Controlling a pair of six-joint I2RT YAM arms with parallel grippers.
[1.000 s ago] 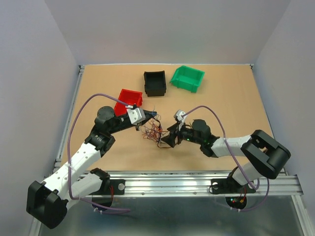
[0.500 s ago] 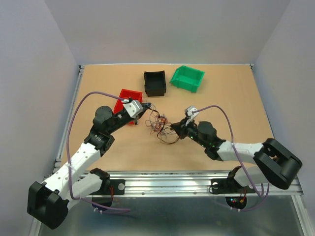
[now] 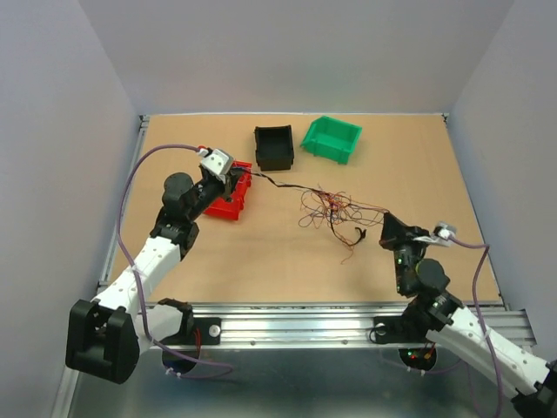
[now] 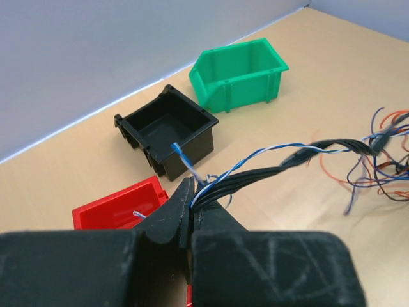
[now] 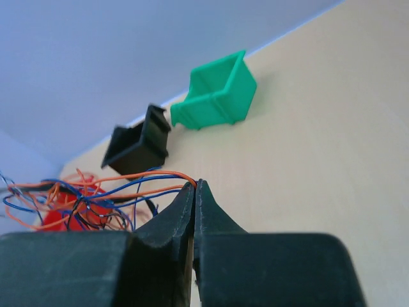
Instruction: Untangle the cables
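Note:
The cables (image 3: 331, 207) are a loose tangle of thin orange, red, blue and black wires, spread across the middle of the table. A dark strand runs from the tangle left to my left gripper (image 3: 244, 177), which hovers over the red bin (image 3: 228, 205). In the left wrist view that gripper (image 4: 195, 190) is shut on a black bundle (image 4: 268, 173) with a blue-white wire. My right gripper (image 3: 385, 219) sits at the tangle's right end. In the right wrist view it (image 5: 195, 185) is shut on orange and blue wires (image 5: 128, 182).
A black bin (image 3: 274, 146) and a green bin (image 3: 332, 138) stand at the back of the table, both seen in the wrist views (image 4: 167, 131) (image 4: 239, 70). A short blue-white wire end sticks out from my left gripper above the red bin. Metal rails border the table.
The right gripper closed on wires and pulled back to the right. The left gripper moved left and farther back over the red bin. The tangle stretched out between them.

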